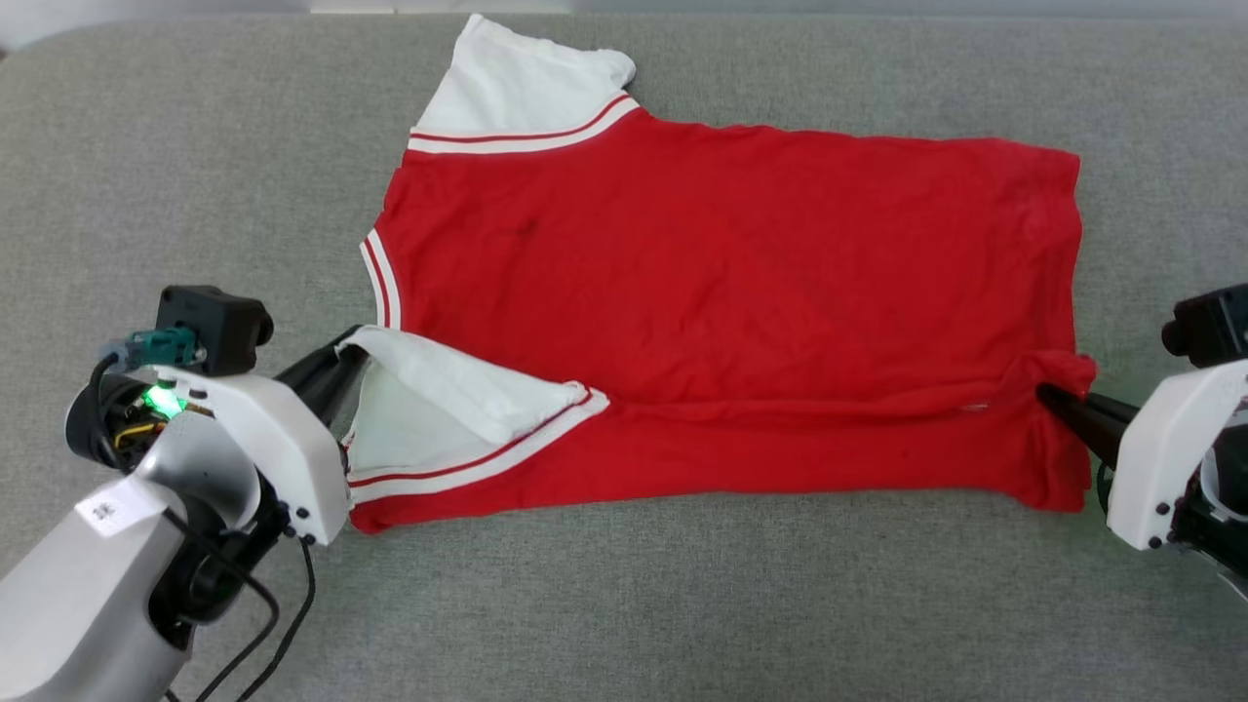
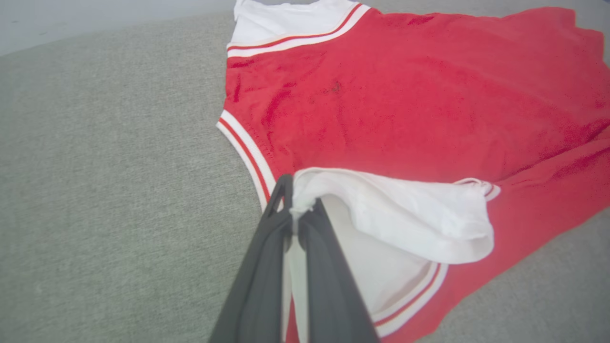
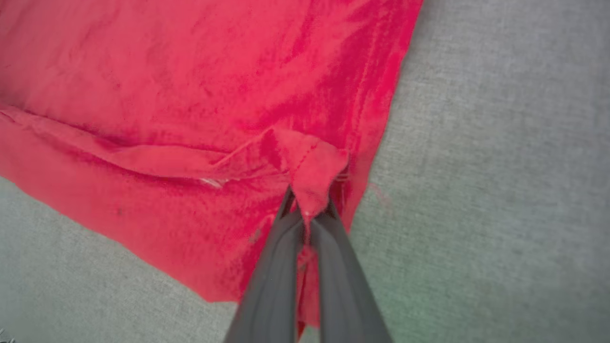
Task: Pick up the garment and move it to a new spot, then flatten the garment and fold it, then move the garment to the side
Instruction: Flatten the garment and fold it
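Observation:
The garment (image 1: 721, 302), a red jersey with white panels and red-white striped trim, lies spread sideways on the grey surface, its plain red side up; no lettering shows. Its near long edge is folded partway over. My left gripper (image 1: 353, 356) is shut on the near white shoulder panel (image 2: 395, 214), pinching the cloth at its fingertips (image 2: 286, 190). My right gripper (image 1: 1048, 395) is shut on the red hem corner (image 3: 310, 166) at the garment's right end, which bunches up between the fingers (image 3: 281, 267). The far white panel (image 1: 517, 88) lies flat at the top.
The grey fabric-covered surface (image 1: 195, 175) extends all around the garment, with bare room to the left, right and near side. A pale strip of background (image 2: 71, 19) runs beyond its far edge. Dark cables (image 1: 263, 624) hang beside my left forearm.

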Motion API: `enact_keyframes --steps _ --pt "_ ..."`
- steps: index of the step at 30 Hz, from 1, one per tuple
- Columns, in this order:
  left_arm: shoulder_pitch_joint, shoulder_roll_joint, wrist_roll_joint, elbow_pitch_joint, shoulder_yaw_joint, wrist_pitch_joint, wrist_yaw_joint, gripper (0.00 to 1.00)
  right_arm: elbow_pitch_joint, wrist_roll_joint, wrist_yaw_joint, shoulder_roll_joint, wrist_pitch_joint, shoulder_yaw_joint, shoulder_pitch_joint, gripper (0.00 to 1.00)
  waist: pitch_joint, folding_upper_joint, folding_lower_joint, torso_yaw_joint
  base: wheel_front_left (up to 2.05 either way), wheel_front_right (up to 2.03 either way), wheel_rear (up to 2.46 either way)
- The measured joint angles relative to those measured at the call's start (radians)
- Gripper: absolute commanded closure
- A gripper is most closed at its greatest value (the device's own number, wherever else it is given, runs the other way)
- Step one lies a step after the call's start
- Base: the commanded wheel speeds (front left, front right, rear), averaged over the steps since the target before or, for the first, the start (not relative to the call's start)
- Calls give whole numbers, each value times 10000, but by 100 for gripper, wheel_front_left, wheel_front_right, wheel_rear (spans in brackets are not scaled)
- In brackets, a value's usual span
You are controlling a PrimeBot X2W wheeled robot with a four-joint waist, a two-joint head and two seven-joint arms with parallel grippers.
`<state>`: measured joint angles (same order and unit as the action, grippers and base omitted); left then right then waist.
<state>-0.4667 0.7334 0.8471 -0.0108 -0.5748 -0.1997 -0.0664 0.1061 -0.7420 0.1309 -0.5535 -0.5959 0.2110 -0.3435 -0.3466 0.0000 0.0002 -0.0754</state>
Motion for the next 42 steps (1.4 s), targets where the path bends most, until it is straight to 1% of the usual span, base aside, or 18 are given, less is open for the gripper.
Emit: enact_keyframes --steps 4,6,7,9,10,11,12,14,16,20,22,25,28,30,33,36,39,42 --pt "-384 -280 -56 -813 -79 8 182 100 357 215 0 107 21 163 -317 100 -191 0 0 23 0 0 0" --pt "-616 -399 -96 -1275 -148 81 357 100 546 299 0 151 61 247 -451 100 -258 0 0 38 0 0 0" --pt "-914 -598 -198 -1958 -288 180 585 100 721 339 0 190 150 360 -616 100 -321 0 -1 56 0 0 0" --pt "-1108 -784 -263 -2341 -353 270 688 100 848 401 2 211 232 437 -691 100 -315 0 0 69 0 0 0" --pt "-1186 -867 -274 -2518 -382 301 744 73 926 468 6 232 280 445 -726 100 -302 0 -1 79 0 0 0" --pt "-1252 -938 -314 -2677 -416 378 759 1 1011 579 6 259 385 441 -770 12 -282 0 -1 88 0 0 0" --pt "-1320 -1012 -368 -2851 -449 441 807 0 1091 625 6 293 412 464 -834 0 -254 0 -1 96 0 0 0" --pt "-1377 -1237 -407 -3267 -454 732 828 0 1143 817 4 353 591 608 -888 0 -126 0 -1 117 0 0 0" --pt "-1377 -1304 -405 -3390 -416 880 796 0 1174 886 2 366 665 616 -901 0 -69 0 -1 121 0 0 0" --pt "-1342 -1499 -374 -3641 -245 1499 604 0 1129 1321 2 318 771 769 -898 0 236 0 -1 118 0 0 0" --pt "-1215 -1563 -288 -3653 -90 1739 470 0 1028 1452 2 291 642 813 -792 0 411 0 -1 99 0 0 0" --pt "-886 -1676 23 -3492 171 1941 198 0 848 1647 2 453 418 504 -430 0 691 0 -3 59 0 0 0" --pt "-347 -1647 422 -3145 336 1745 -56 0 608 2092 2 665 54 -10 8 0 979 0 -2 21 0 0 0" --pt "135 -1607 662 -2761 397 1570 -295 0 397 2443 0 955 -190 -541 319 0 1163 0 -3 -3 0 0 0" --pt "890 -1388 761 -2094 422 1329 -878 0 -109 2853 0 1636 -811 -1317 906 0 1401 0 -4 -23 0 0 0" --pt "1662 -1277 1032 -1256 474 1030 -1419 0 -780 3473 0 2146 -1452 -1948 1389 0 1505 0 -5 11 0 0 0" --pt "2342 -1120 1152 -462 405 692 -1933 0 -1340 3921 0 2606 -2025 -2495 1835 0 1513 0 -5 60 0 0 0" --pt "2757 -947 1152 125 322 420 -2370 0 -1870 4090 0 3156 -2460 -2917 2251 0 1434 -1 -5 99 0 0 0"
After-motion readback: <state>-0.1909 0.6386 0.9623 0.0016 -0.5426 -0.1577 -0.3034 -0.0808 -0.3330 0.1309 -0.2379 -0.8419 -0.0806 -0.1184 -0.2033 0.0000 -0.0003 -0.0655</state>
